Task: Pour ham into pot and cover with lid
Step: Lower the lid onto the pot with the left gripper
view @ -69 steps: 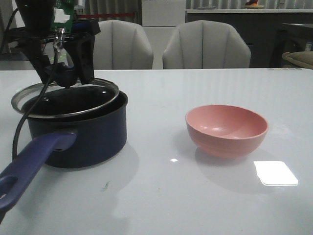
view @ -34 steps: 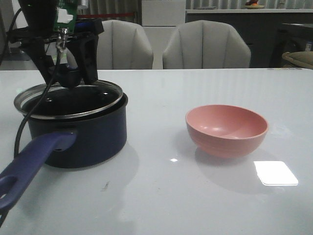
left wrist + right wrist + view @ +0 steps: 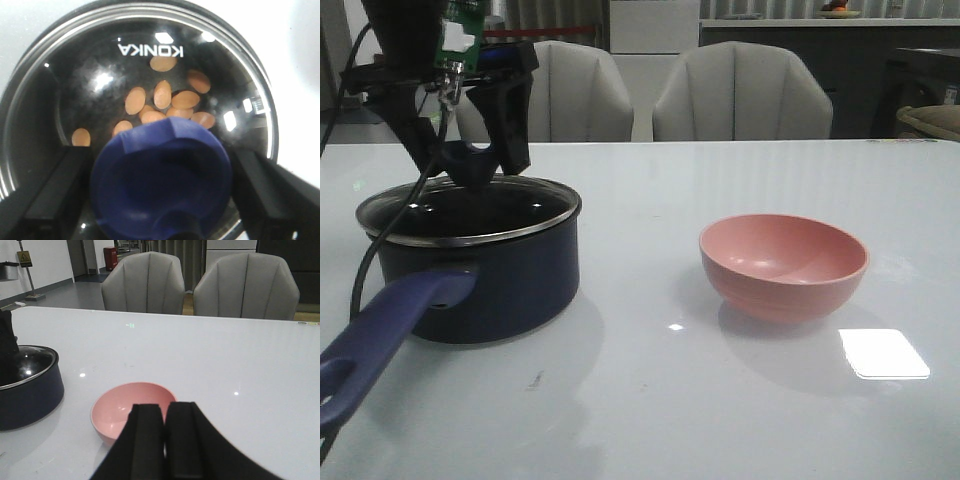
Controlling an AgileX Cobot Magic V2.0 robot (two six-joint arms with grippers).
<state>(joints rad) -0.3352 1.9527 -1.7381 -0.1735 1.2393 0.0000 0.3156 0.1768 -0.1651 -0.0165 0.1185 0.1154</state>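
Note:
The dark navy pot point(image 3: 480, 285) stands at the table's left, its purple-blue handle point(image 3: 380, 335) pointing to the near edge. The glass lid point(image 3: 470, 218) sits level on the pot's rim. My left gripper point(image 3: 470, 160) is open around the lid's dark blue knob point(image 3: 162, 180), with a black finger point(image 3: 50, 200) on each side. Through the glass, several orange-pink ham chunks point(image 3: 162, 95) lie on the pot's black floor. My right gripper point(image 3: 165, 412) is shut and empty, hovering near the pink bowl point(image 3: 127, 407). It is out of the front view.
The pink bowl point(image 3: 783, 265) stands empty at the middle right of the white table point(image 3: 650, 400). Two grey chairs point(image 3: 740, 95) stand behind the far edge. The pot also shows in the right wrist view point(image 3: 30, 395).
My left gripper has lowered the lid. One second ago it was tilted with its right edge raised off the pot. Now it lies flat on the rim.

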